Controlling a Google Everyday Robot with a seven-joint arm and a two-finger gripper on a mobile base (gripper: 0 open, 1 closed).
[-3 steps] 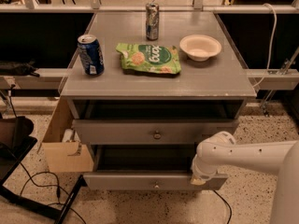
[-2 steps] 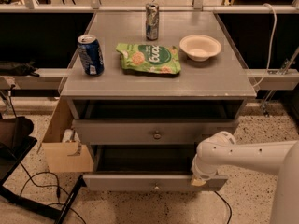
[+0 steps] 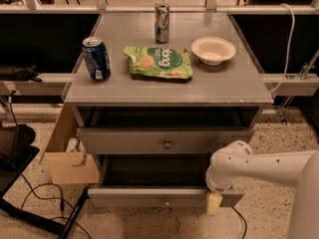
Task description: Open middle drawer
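Note:
The middle drawer (image 3: 149, 141) is a grey front with a small round knob (image 3: 167, 144), below a dark gap under the table top. It stands slightly out from the cabinet. Below it a lower grey drawer (image 3: 129, 197) is pulled further out. My white arm (image 3: 264, 166) reaches in from the right. My gripper (image 3: 215, 202) hangs down at the right end of the lower drawer's front, below and to the right of the middle drawer's knob. Only one pale fingertip shows.
On the grey table top (image 3: 234, 86) stand a blue can (image 3: 96, 58), a green snack bag (image 3: 158, 62), a white bowl (image 3: 213, 50) and a silver can (image 3: 161, 22). A light wooden box (image 3: 70, 158) sits at the cabinet's left. Cables and black gear (image 3: 20, 193) lie on the floor at left.

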